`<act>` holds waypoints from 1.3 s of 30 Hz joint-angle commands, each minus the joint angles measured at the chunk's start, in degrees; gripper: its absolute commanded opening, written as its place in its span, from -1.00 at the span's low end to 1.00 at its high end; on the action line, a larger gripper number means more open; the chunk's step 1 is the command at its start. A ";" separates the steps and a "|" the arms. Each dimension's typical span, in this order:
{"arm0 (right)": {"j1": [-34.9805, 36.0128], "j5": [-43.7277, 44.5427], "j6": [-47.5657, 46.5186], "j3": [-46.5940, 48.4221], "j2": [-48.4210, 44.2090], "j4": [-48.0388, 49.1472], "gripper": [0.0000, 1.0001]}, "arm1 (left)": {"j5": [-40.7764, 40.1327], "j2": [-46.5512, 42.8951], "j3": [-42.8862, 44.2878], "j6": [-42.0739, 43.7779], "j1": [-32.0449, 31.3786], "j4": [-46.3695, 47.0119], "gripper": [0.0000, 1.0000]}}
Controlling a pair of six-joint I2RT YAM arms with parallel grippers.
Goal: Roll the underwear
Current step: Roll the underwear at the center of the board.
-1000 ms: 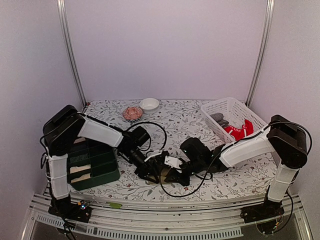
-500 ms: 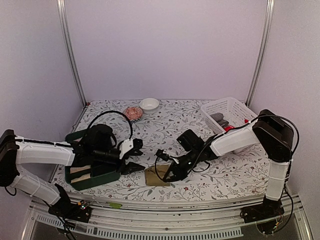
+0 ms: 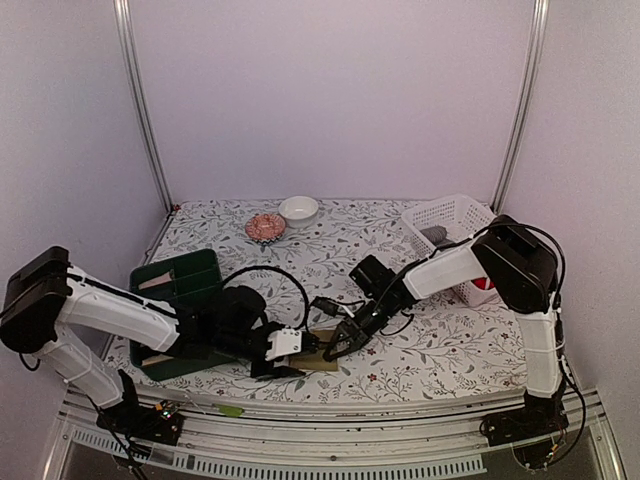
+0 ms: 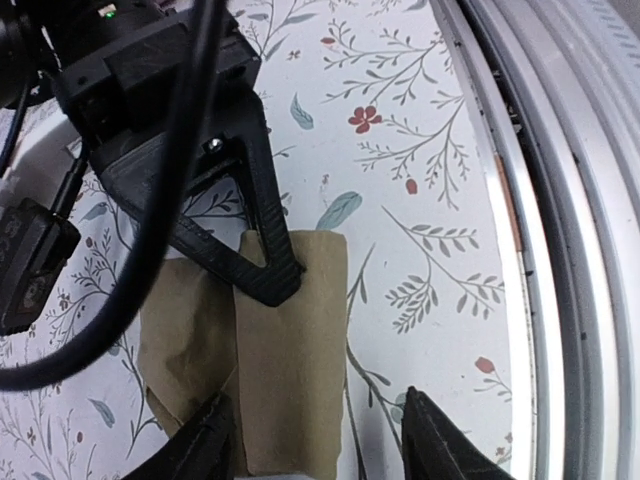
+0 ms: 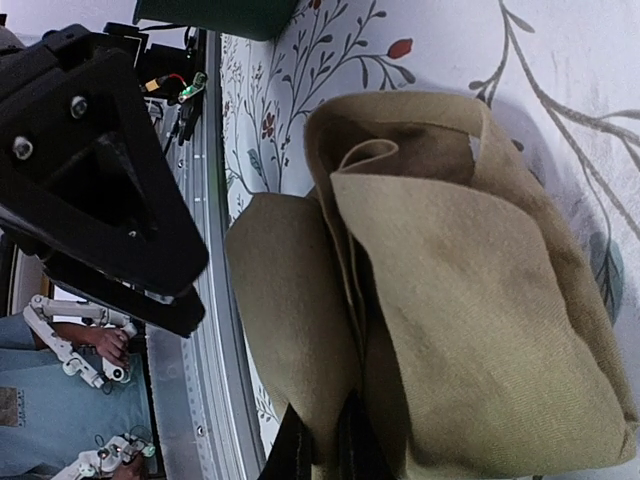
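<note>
Left wrist view puts the khaki-tan cloth underwear (image 4: pixel 295 380) right under me. It lies folded into a narrow strip on the flower-printed bench (image 4: pixel 420 150), close to the near edge. My left tool (image 4: pixel 318 425) is released, with its fingers spread over one end of the strip. One finger is above cloth and the other above bare bench, gripping nothing. My right tool (image 4: pixel 279 285) is clenched, its tips buried in a fold at the opposite end. The cloth looks pinched there rather than merely pinned.

To roll well, I judge the right tool should anchor its end while the left closes across the full width, both layers, and turns it over tightly. The loose flap poking out at the side wants tucking first, or the roll will come out lopsided.

Room is tight toward me, because the metal rail (image 4: pixel 560 250) runs near the strip. The dark green plastic box (image 3: pixel 180 285) stands near on my left. The freest bench lies toward the back, and the white plastic basket (image 3: pixel 455 215) is well apart.
</note>
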 commanded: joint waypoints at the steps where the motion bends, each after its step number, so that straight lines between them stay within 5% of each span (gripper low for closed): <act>1: -0.07 1.03 1.27 0.79 3.68 -4.89 -1.00 | -3.05 4.68 3.67 2.50 -1.45 1.15 0.12; 5: -0.31 0.85 2.02 0.92 4.35 -5.12 -1.00 | -5.67 9.52 7.26 3.60 -2.12 -0.70 -0.07; 10: -0.66 1.44 1.86 0.41 3.31 -4.74 -0.99 | -6.48 13.51 9.69 3.57 -2.26 -5.66 -0.59; 16: -2.94 6.05 2.31 -5.71 -4.03 1.68 -0.43 | -2.34 14.70 12.01 2.18 -1.39 -10.03 -1.00; 31: -1.09 29.06 -7.33 -27.47 -33.40 17.36 -0.08 | 25.73 25.03 28.48 -0.07 11.46 -33.42 -1.00; 39: 6.19 34.77 -17.27 -23.59 -29.06 18.44 0.11 | 35.12 35.10 35.46 0.79 14.26 -41.04 -1.00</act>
